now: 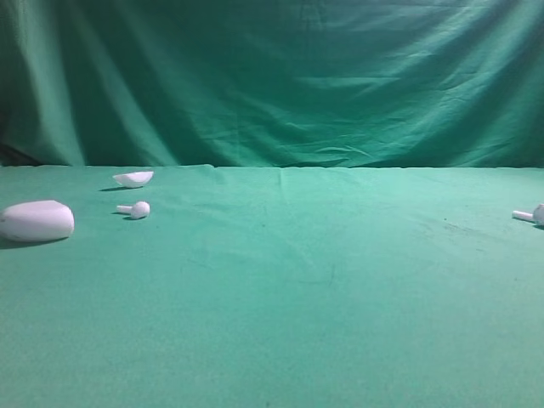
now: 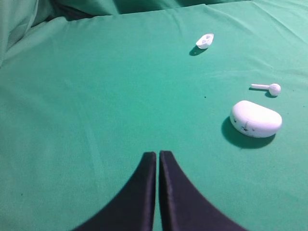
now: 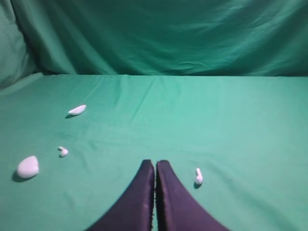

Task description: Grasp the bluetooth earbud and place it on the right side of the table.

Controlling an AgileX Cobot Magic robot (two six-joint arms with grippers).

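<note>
One earbud [image 1: 532, 215] lies at the counter's [image 1: 280, 289] right edge, seemingly placed (its twin [image 1: 136, 209] remains left). Both pincers, left [image 2: 158, 155] and right [image 3: 155, 163], are clenched, empty.

We see the table [image 1: 280, 289] covered in plain green cloth with faint creases. At its left side lie a white oval case [image 1: 36, 221], a shallow white shell [image 1: 133, 178] farther back, and between them, apart from both, a small earbud [image 1: 136, 209] on its side. Well apart, at the right edge, lies the bluetooth earbud [image 1: 531, 215], also on its side.
</note>
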